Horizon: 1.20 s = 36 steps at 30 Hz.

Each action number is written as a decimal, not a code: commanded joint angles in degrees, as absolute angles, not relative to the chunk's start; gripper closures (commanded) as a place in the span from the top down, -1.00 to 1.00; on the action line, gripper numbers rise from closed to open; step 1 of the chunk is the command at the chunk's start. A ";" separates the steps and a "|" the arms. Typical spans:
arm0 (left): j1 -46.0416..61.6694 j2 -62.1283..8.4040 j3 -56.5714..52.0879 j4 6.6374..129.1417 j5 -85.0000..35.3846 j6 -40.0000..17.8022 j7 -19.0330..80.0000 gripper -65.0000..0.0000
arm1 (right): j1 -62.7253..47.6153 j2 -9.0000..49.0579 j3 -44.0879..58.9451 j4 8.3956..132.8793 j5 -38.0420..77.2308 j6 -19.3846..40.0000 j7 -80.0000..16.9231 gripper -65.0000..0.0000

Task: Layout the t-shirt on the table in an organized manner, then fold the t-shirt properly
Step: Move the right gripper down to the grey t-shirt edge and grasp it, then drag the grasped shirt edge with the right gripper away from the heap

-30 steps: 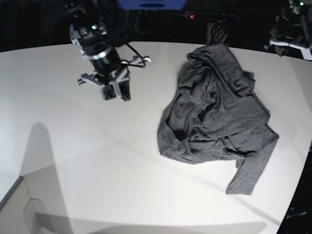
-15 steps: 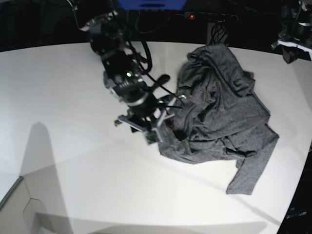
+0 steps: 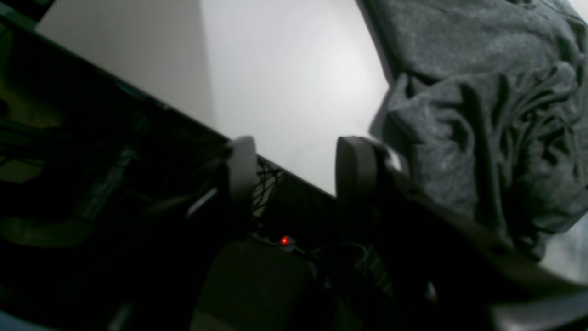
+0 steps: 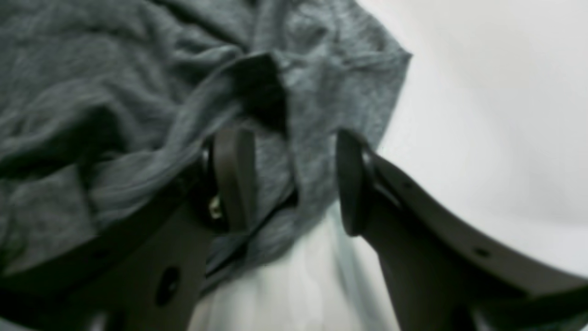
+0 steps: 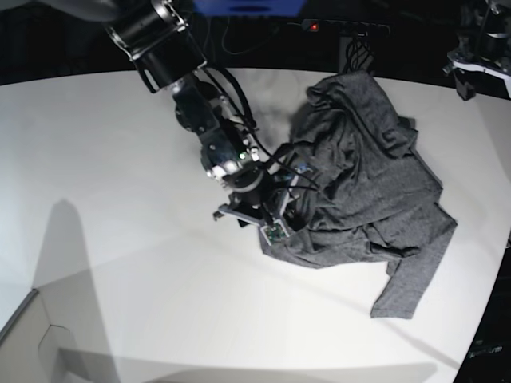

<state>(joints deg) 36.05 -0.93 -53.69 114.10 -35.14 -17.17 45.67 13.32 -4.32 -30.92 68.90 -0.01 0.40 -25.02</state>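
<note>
My right hand (image 5: pixel 279 214) stood left of centre in the base view, lowered onto the left edge of the t-shirt (image 5: pixel 359 175). In the right wrist view its fingers (image 4: pixel 232 177) were spread wide, with a fold of grey knit lying between them; nothing was clamped. The cloth filled the upper left of that view, and bare white tabletop (image 4: pixel 482 115) showed at the right.

The t-shirt lay crumpled in a heap right of centre on the tabletop (image 5: pixel 120 239), unspread, one sleeve trailing toward the lower right of the frame. Its upper end reached close to the far edge of the tabletop.

My left hand (image 5: pixel 477 68) was at the upper right corner of the base view, off the garment and partly cut by the frame. In the left wrist view its fingers (image 3: pixel 356 170) stood apart with only tabletop and dark background between them, holding nothing. The bunched shirt filled the right of that view.
</note>
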 commanded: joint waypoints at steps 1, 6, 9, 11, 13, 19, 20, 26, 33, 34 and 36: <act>36.53 -1.45 -54.11 114.95 -35.74 -17.36 44.53 -0.14 | 15.34 -5.58 -30.81 68.88 0.04 0.40 -23.43 -0.10; 36.70 -0.48 -56.04 114.86 -35.91 -17.45 44.53 -0.14 | 16.31 -5.93 -30.90 67.12 -0.04 0.40 -22.73 -0.10; 36.70 0.13 -57.10 114.95 -36.18 -17.45 44.53 -0.14 | 17.19 -5.93 -30.90 66.59 -0.04 0.40 -22.73 -0.11; 36.70 0.04 -57.36 114.86 -36.18 -17.45 44.53 -0.14 | 17.54 -6.02 -30.73 65.27 -0.04 0.40 -22.73 -0.23; 36.79 0.04 -57.36 114.86 -36.18 -17.45 44.53 -0.14 | 18.59 -6.11 -30.55 63.87 -0.04 0.40 -22.64 -0.44; 36.79 0.04 -57.45 114.77 -36.18 -17.45 44.53 -0.14 | 19.74 -5.85 -26.59 64.22 0.04 0.40 -22.81 -1.00; 36.79 0.04 -57.45 114.77 -36.18 -17.45 44.53 -0.14 | 19.03 -5.67 -25.45 67.30 0.04 0.40 -23.34 -1.00; 36.44 0.04 -57.36 114.95 -36.26 -17.45 44.53 -0.14 | 11.65 -1.98 -22.02 91.56 0.04 0.40 -29.41 -1.00; 34.51 0.13 -56.92 115.21 -38.37 -17.45 44.44 -0.14 | 8.66 1.27 -11.21 102.64 0.31 0.66 -32.66 -1.00; 34.51 0.13 -56.92 115.21 -39.34 -17.45 44.44 -0.14 | 8.92 1.63 -9.71 102.37 0.31 0.66 -32.92 -1.00; 34.51 0.04 -56.92 115.21 -41.01 -17.45 44.44 -0.14 | 9.36 1.89 -6.99 99.74 0.31 0.75 -33.19 -1.00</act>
